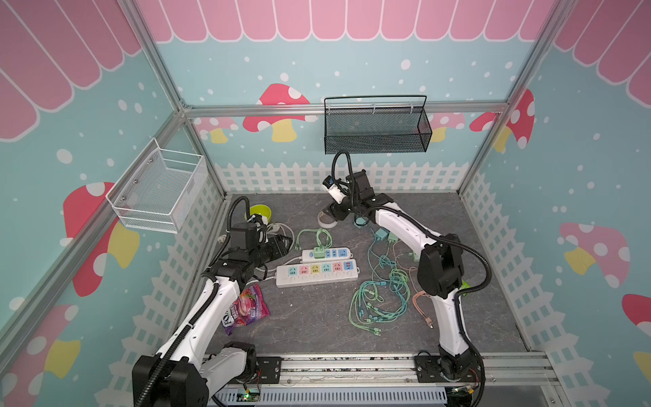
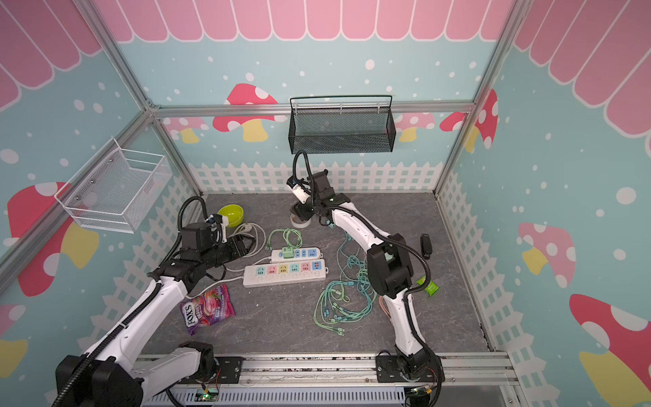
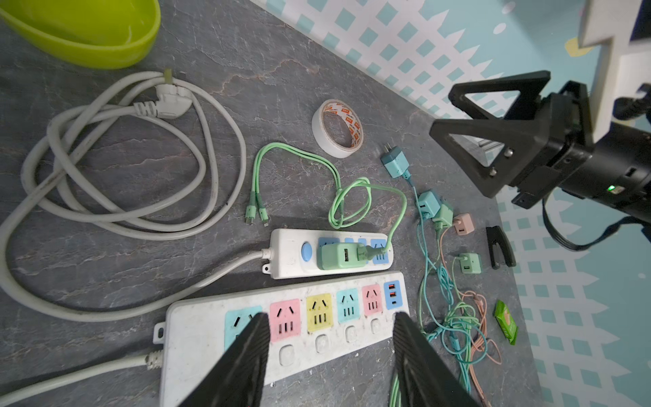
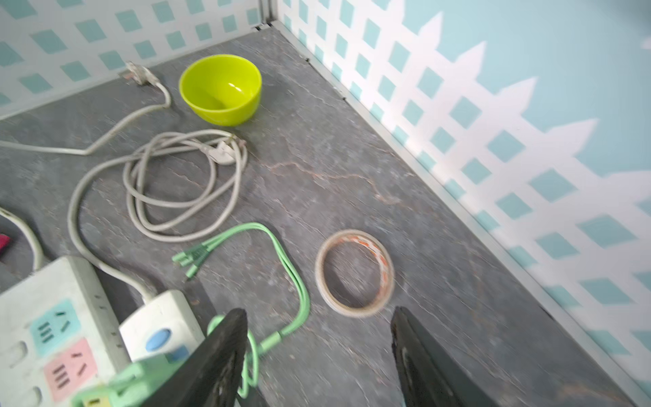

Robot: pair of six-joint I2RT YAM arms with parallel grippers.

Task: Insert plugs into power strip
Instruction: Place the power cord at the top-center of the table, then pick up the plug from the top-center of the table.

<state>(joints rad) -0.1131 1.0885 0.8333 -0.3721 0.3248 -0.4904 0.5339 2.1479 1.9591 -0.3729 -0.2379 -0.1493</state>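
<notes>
Left gripper (image 3: pixel 331 317) above larger power strip (image 3: pixel 197 327); tape (image 3: pixel 338 128) near teal plug (image 3: pixel 396 164).

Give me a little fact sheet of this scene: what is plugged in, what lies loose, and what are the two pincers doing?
Plugged in: one mint green adapter in the small power strip
Large power strip: every socket empty
Loose adapters: five on the table, two teal, two mint, one pink, cables tangled
Left pincer: open, holding nothing, near the strips' cord end
Right pincer: open, holding nothing, by the tape roll
Other items: green bowl, sweets bag, white plug on a thick cord
</notes>
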